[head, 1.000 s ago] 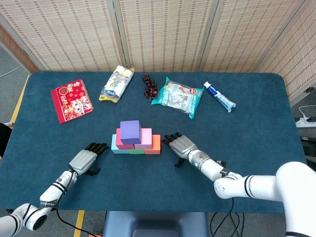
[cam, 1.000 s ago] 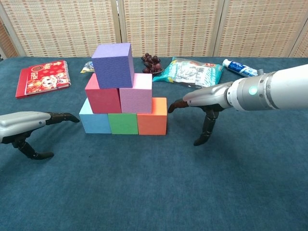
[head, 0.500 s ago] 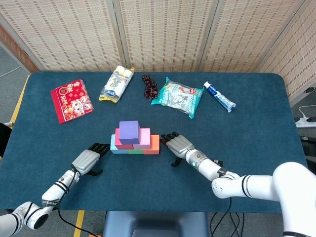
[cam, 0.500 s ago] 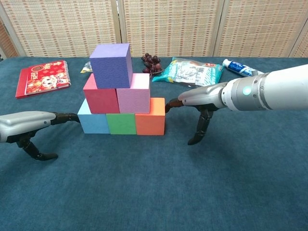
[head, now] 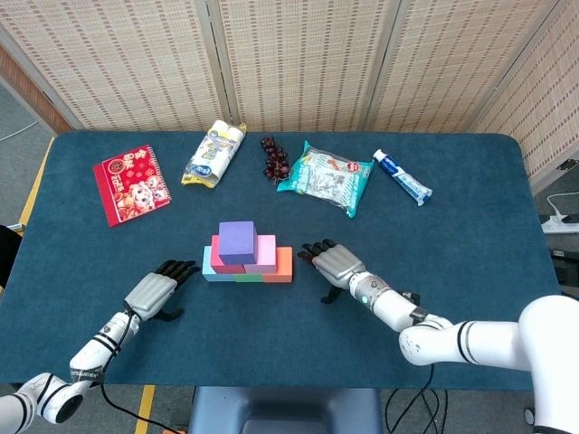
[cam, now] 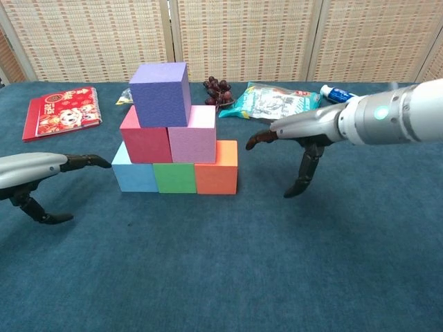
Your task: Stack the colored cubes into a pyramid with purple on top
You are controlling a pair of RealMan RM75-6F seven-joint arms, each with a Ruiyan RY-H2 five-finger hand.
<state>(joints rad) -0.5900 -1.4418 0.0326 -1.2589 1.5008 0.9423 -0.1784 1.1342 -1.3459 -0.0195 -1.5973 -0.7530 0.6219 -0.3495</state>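
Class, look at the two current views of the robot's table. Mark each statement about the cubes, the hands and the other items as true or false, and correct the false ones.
1. The purple cube sits on top of the pyramid. True.
2. The bottom row reads light blue, green, orange from left to right. True.
3. The right hand grips the orange cube. False: it holds nothing and is apart from the cube.
4. The left hand rests on the red booklet. False: it is near the light blue cube, far from the booklet.
5. The grapes lie beyond the pyramid. True.
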